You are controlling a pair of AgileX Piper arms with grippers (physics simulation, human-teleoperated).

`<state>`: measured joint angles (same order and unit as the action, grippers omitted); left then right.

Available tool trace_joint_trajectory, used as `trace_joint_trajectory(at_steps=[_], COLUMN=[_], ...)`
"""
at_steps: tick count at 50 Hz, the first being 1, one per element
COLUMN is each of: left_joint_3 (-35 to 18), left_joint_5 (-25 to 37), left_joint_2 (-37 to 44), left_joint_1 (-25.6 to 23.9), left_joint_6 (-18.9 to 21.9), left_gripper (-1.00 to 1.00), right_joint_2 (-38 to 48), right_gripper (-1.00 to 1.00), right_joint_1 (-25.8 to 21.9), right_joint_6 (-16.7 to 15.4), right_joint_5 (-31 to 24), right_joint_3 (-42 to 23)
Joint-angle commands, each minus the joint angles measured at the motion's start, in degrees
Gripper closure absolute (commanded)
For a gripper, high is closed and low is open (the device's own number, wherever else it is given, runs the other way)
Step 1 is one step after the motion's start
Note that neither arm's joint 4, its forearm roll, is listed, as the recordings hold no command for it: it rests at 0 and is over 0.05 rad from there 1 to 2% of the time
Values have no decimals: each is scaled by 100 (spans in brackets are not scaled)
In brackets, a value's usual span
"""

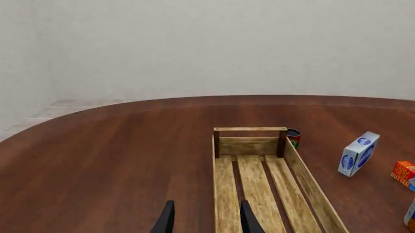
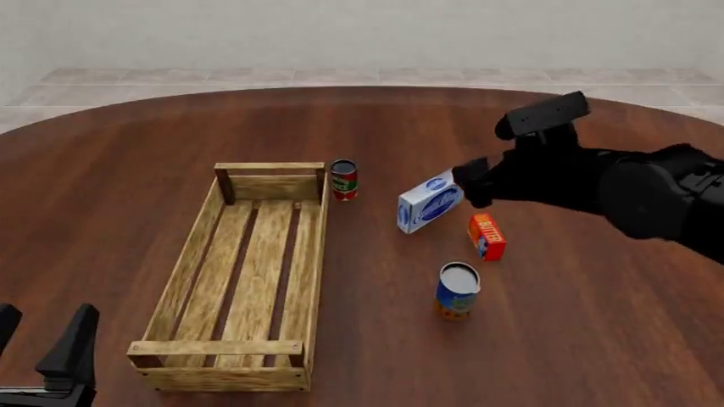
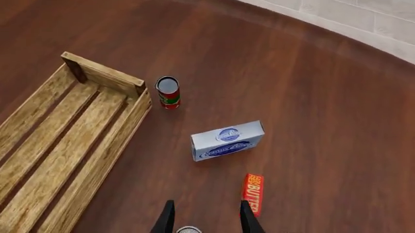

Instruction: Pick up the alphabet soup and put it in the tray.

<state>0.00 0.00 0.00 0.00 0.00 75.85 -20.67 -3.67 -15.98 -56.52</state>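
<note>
Alphabet soup (image 2: 457, 291) upright, open counter (image 2: 588, 322) around; tray (image 2: 181, 280) well left; right tool (image 3: 205, 221) open above can; left tool (image 1: 205, 221) open; 2 cans, 2 boxes.

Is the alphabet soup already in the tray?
No. The alphabet soup stands upright on the table, to the right of the tray, whose slats are bare.

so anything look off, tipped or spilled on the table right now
Nothing stands out. The alphabet soup and the red-and-green can stand upright, the blue-and-white box and orange butter box look intact, and the tray sits flat with nothing in it. No spills.
</note>
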Motion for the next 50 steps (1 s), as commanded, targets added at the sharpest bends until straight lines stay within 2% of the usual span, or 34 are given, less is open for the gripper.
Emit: trace_joint_trajectory(at_steps=[1,15,50], left_joint_3=[0,0,0], left_joint_5=[0,0,0], left_joint_2=[0,0,0], left_joint_1=[0,0,0], left_joint_6=[0,0,0], left_gripper=[-100,-100,-100], right_joint_2=[287,455,446], right_gripper=[-100,-100,-100], right_joint_1=[-199,-440,-202], right_joint_6=[18,97,-162], right_joint_5=[-34,-11,93], right_joint_3=[1,98,515])
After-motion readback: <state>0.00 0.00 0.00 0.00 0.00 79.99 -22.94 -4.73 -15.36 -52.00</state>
